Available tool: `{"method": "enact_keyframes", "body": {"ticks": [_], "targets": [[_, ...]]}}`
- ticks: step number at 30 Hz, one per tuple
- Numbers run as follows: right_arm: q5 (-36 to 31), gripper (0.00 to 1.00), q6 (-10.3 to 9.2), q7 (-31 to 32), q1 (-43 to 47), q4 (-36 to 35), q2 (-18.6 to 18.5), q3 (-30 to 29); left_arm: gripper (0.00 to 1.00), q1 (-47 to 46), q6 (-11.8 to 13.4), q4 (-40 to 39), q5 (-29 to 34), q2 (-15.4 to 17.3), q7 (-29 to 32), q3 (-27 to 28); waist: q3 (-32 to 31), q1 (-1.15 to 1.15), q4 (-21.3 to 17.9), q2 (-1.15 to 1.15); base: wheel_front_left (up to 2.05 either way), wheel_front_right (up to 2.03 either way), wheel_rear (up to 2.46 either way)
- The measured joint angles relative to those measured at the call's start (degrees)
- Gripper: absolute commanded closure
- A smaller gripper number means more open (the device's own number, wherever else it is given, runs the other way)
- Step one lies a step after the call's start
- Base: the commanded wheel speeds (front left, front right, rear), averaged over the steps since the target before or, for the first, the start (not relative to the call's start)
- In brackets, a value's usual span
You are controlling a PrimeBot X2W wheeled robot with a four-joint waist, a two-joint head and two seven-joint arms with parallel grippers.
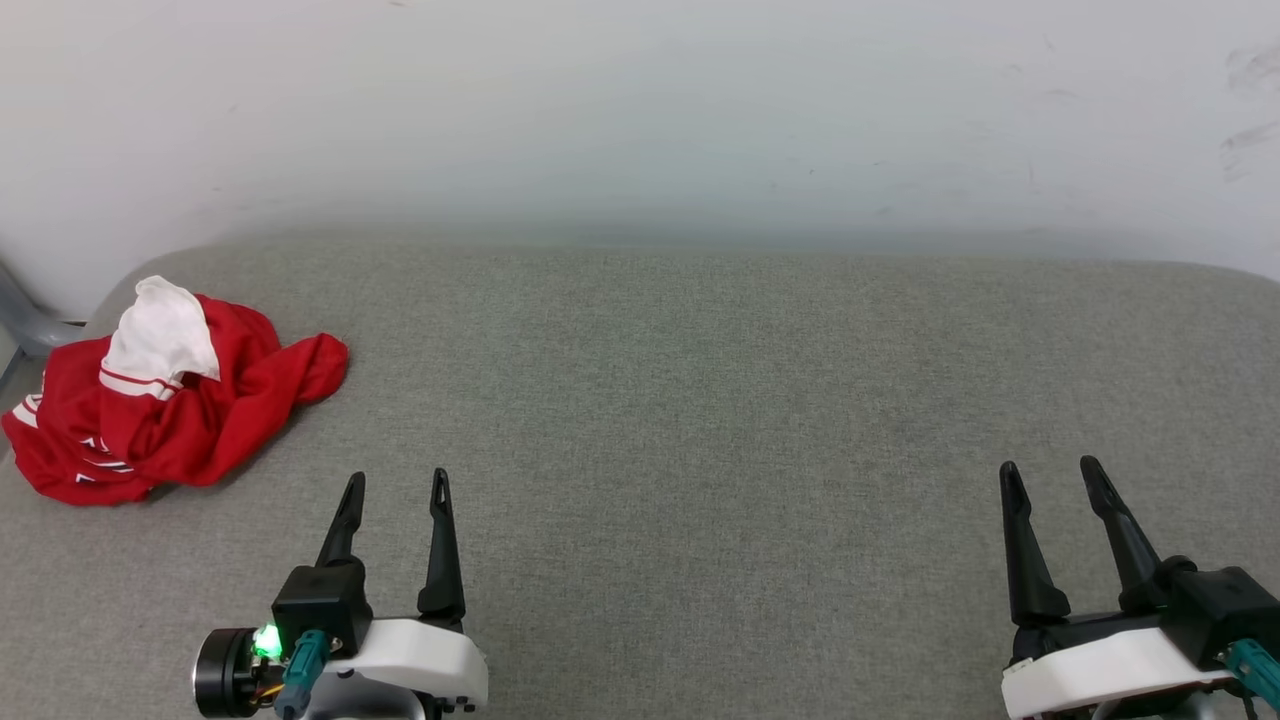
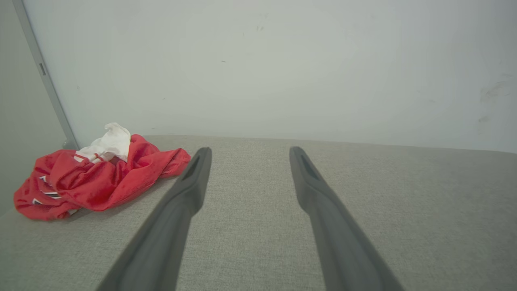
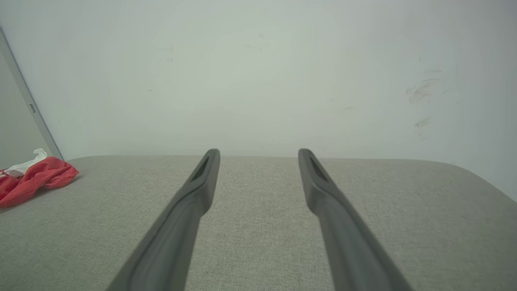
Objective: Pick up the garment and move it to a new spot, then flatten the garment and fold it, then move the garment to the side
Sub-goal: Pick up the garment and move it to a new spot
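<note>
The garment (image 1: 170,400) lies crumpled in a heap at the far left of the grey cushioned surface, red with a white sleeve on top and striped trim. In the left wrist view the garment (image 2: 97,178) sits left of my fingers, and the right wrist view catches the garment (image 3: 36,178) at its left edge. My left gripper (image 1: 397,490) hovers open at the lower left, a short way right of and nearer than the heap, holding nothing. My right gripper (image 1: 1050,478) is open and empty at the lower right, far from the cloth.
The grey fabric surface (image 1: 700,420) spans the whole width and ends at a white wall (image 1: 640,110) behind. A grey metal frame piece (image 1: 25,320) stands at the far left edge beside the heap. The surface's corners are rounded.
</note>
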Motion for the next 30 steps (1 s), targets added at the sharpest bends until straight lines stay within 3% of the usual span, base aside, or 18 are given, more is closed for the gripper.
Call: {"method": "enact_keyframes", "body": {"ticks": [15,30], "targets": [[-0.5,0.00,0.00,0.0,0.0,-0.1,0.0,0.0,0.00,-0.1,0.7,0.5,-0.3,0.0,0.0,-0.2,0.5,0.00,1.7,0.00,0.00,0.00,0.00],[-1.0,0.00,0.00,0.0,0.0,-0.4,0.0,0.7,0.00,-0.6,0.7,0.6,-0.1,0.0,0.0,1.5,1.3,0.00,8.5,0.00,0.00,0.00,0.00]]}}
